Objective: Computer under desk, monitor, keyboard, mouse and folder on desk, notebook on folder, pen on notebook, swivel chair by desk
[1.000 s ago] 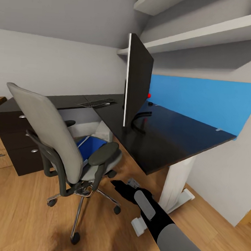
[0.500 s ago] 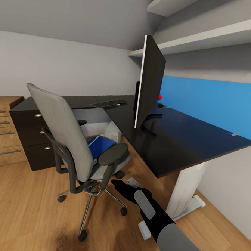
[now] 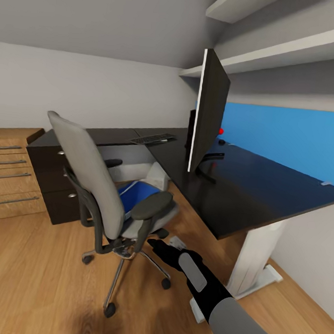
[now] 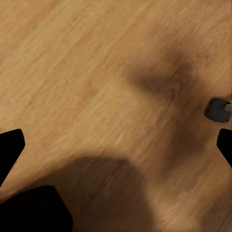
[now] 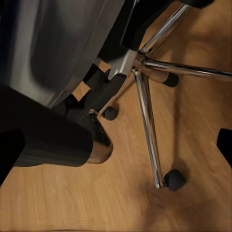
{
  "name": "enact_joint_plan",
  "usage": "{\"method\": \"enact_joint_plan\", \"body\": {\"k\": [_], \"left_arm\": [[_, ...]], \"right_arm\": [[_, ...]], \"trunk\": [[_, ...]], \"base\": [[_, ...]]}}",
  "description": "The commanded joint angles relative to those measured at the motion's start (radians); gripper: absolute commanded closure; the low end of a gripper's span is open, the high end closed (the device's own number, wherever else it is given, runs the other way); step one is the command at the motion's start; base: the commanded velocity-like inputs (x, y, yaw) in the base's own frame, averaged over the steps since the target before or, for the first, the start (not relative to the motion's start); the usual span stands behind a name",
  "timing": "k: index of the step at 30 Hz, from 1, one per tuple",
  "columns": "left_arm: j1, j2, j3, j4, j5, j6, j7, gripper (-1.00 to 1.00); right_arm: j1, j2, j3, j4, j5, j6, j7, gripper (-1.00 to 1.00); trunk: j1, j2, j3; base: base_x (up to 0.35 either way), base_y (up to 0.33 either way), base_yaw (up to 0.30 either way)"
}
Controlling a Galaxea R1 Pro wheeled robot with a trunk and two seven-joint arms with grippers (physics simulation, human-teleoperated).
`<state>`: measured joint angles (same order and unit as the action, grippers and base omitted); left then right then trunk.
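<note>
the swivel chair [image 3: 105, 192] stands on the light wood floor [image 3: 29, 277] just in front of the inner corner of the l-shaped table [image 3: 245, 187], its grey back turned toward the camera and its chrome base resting on castors; the blue folder [image 3: 135, 194] lies on the seat, partly hidden by the backrest and the near armrest; on the glossy black top the monitor [image 3: 209, 110] stands upright and seen nearly edge-on, its curved black stand beneath it and a red dot at its lower far corner; the keyboard [image 3: 153, 138] lies flat on the far wing of the table, apart from the monitor; a small dark lump beside the monitor's foot near the blue back panel [image 3: 283, 140] may be the mouse, too small to be sure; under the table, behind the chair, a pale box that may be the computer [image 3: 156, 176] shows in part; a dark drawer unit [image 3: 51, 179] sits under the far end, with a wooden chest of drawers [image 3: 9, 176] beside it, and white wall shelves [image 3: 285, 41] hang above; the right gripper [image 3: 156, 246] reaches low toward the chair base, its fingers holding nothing, their spread hard to tell; in the right wrist view the chrome legs [image 5: 147, 125] and castors sit close; the left wrist view looks down at bare floor [image 4: 96, 72], the dark fingers [image 4: 9, 150] at both edges set wide apart with nothing between them.
</note>
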<state>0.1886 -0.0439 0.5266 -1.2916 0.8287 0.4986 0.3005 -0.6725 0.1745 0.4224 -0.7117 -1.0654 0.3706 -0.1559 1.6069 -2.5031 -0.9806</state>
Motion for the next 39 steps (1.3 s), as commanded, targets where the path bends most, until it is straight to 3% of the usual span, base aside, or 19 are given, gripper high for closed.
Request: {"method": "enact_joint_plan", "body": {"k": [1, 13, 26, 39], "left_arm": [[0.000, -0.001, 0.001, -0.001, 0.010, 0.004, 0.008, -1.00], [0.000, -0.001, 0.000, 0.008, 0.010, 0.003, 0.008, -1.00], [0.000, -0.001, -0.003, 0.014, 0.010, 0.002, 0.009, -1.00], [0.000, 0.001, -0.004, 0.024, 0.010, 0.002, 0.008, -1.00]], "right_arm": [[0.000, 0.000, 0.002, -0.002, -0.010, 0.001, -0.008, -1.00], [0.001, 0.000, 0.009, -0.002, -0.011, 0.003, 0.000, -1.00], [0.011, 0.000, -0.004, -0.001, -0.010, -0.004, 0.068, -1.00], [0.042, -0.006, -0.106, 0.001, -0.026, -0.012, 0.149, -1.00]], "trunk": [[0.000, 0.000, 0.000], [0.000, 0.000, 0.001], [0.000, 0.000, 0.001], [0.000, 0.000, 0.001]], "base": [[0.000, 0.000, 0.201], [0.000, 0.000, 0.048], [0.000, 0.000, 0.002], [0.000, 0.000, 0.000]]}}
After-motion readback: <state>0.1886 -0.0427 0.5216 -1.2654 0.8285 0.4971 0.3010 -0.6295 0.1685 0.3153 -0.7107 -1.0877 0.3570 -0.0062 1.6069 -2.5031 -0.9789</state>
